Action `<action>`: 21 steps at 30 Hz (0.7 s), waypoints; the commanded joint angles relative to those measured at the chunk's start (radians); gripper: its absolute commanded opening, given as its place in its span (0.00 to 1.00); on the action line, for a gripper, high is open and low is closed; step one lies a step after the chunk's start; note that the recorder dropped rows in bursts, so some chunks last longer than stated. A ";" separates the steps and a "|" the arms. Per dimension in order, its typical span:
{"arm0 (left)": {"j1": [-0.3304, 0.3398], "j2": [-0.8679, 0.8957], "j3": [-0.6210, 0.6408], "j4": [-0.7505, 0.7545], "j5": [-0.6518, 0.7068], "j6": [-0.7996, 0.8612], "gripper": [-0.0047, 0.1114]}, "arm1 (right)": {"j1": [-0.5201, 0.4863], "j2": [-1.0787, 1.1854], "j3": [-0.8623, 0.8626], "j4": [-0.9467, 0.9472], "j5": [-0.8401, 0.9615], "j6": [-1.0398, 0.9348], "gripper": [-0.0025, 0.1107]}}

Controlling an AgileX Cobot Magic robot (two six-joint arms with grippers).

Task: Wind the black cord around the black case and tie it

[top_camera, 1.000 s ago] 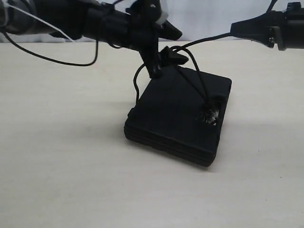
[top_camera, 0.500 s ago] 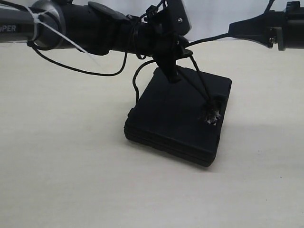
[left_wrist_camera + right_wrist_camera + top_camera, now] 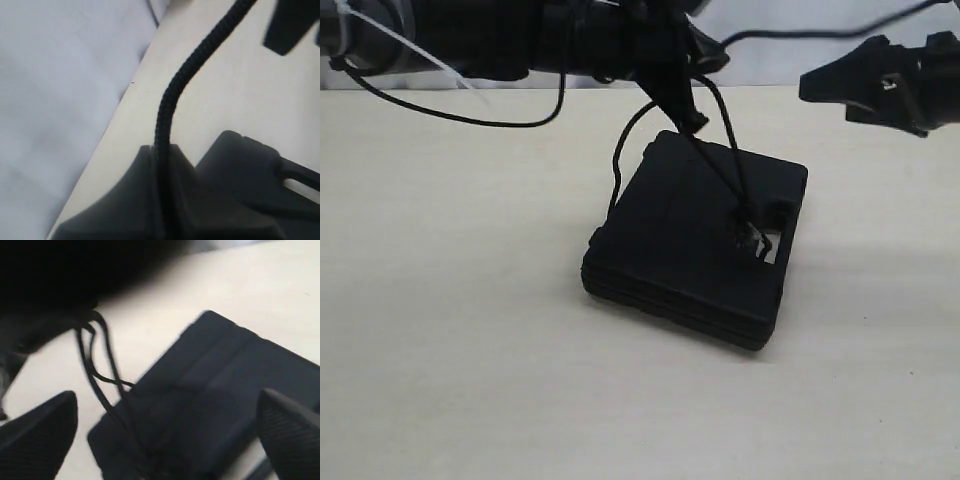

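Left arm reaches in nearly level, and the left gripper (image 3: 686, 115) tips down just above the far corner of the black case (image 3: 690, 230). Its jaws are closed tight on the black cord (image 3: 169, 115), which runs between the fingers (image 3: 120, 205) in the wrist view. Below this gripper two strands slant across the lid to the handle cut-out. Another strand hangs down beside it, past the case's side edge. Right gripper (image 3: 825, 88) hovers off to the side of the case, apart from the cord, with jaws spread wide and nothing held. Case lies flat on the counter (image 3: 470, 300). Bare counter lies beyond its near edges, well clear of both grippers.
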State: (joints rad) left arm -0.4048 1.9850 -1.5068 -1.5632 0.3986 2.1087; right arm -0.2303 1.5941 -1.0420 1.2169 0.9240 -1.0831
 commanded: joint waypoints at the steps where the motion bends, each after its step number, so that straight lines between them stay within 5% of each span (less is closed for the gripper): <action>1: 0.095 -0.022 -0.007 -0.081 0.055 -0.067 0.04 | -0.023 -0.026 -0.005 -0.339 -0.141 0.291 0.88; 4: 0.173 -0.022 -0.007 -0.098 0.142 -0.146 0.04 | -0.001 -0.014 0.000 -0.527 -0.177 0.508 0.88; 8: 0.299 -0.022 -0.005 -0.094 0.196 -0.277 0.04 | 0.134 0.030 0.026 -0.738 -0.269 0.773 0.73; 11: 0.408 -0.022 0.019 -0.067 0.213 -0.413 0.04 | 0.266 0.107 0.049 -0.969 -0.338 1.109 0.71; 16: 0.461 -0.022 0.065 -0.022 0.280 -0.427 0.04 | 0.303 0.232 0.049 -0.983 -0.426 1.217 0.68; 21: 0.507 -0.033 0.067 0.017 0.273 -0.512 0.04 | 0.303 0.323 0.047 -0.918 -0.555 1.226 0.31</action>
State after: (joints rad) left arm 0.0689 1.9725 -1.4443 -1.5676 0.6696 1.6505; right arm 0.0773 1.8785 -1.0014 0.3082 0.4166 0.1447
